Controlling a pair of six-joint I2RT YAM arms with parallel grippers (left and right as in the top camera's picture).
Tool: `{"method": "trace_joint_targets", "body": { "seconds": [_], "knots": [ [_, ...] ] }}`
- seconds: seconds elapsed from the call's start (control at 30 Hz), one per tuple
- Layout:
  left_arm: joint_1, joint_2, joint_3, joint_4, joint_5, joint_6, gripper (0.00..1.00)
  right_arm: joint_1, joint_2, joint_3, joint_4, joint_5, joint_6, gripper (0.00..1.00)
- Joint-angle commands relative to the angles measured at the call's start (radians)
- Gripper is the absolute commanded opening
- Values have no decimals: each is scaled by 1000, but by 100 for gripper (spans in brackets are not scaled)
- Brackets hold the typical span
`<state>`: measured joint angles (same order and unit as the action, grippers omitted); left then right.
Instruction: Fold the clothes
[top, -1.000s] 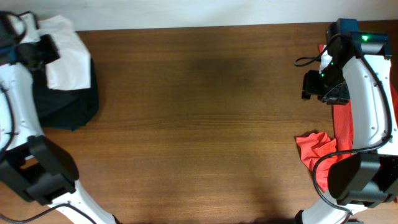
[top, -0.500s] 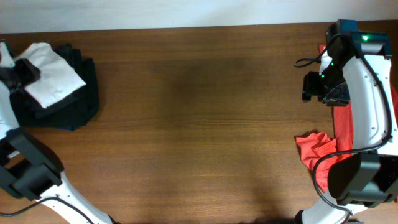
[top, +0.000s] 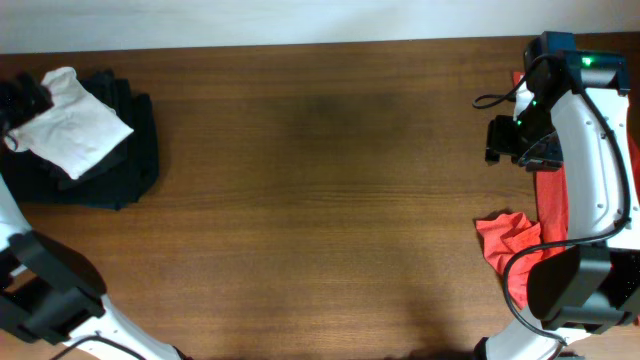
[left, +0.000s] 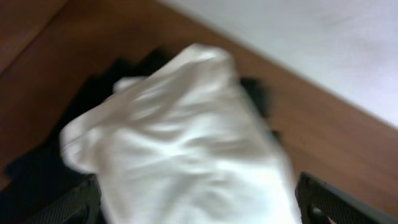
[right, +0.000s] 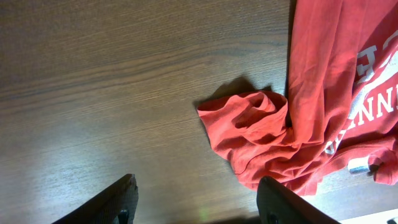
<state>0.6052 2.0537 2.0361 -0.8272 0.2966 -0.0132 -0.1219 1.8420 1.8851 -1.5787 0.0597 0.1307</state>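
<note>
A folded white T-shirt (top: 75, 135) lies on a pile of dark clothes (top: 110, 175) at the table's far left. My left gripper (top: 25, 100) hovers at the shirt's left end. In the left wrist view the white shirt (left: 186, 137) fills the lower middle of the frame and my left gripper (left: 199, 211) stands wide open over it, one finger on either side. A crumpled red T-shirt (top: 515, 240) with white lettering (right: 373, 99) lies at the right edge. My right gripper (top: 500, 140) hangs open above bare wood beside the red shirt (right: 267, 130), with nothing between its fingers (right: 121, 199).
The brown wooden table (top: 320, 180) stretches between the two arms. A pale wall or floor strip runs along the far edge. The red shirt partly hangs over the right edge under the right arm's white links (top: 590, 150).
My left gripper has swung left and set the white shirt down on the dark pile, then opened wide and let go of it. The right arm has not moved.
</note>
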Motion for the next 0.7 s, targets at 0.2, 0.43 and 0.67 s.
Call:
{"method": "trace_joint_targets", "body": {
  "seconds": [0.2,0.43,0.67],
  "knots": [
    [-327,-38,22,-148,27,-8,99,-3,-3,16,5,-171,-90,96],
    [-558,-38,22,-534,-96,-9,99,-3,4,-34,-63,-266,-153,99],
    [-605,-38,22,-812,-116,-9,99,-3,-29,-89,-121,-270,-153,99]
  ]
}}
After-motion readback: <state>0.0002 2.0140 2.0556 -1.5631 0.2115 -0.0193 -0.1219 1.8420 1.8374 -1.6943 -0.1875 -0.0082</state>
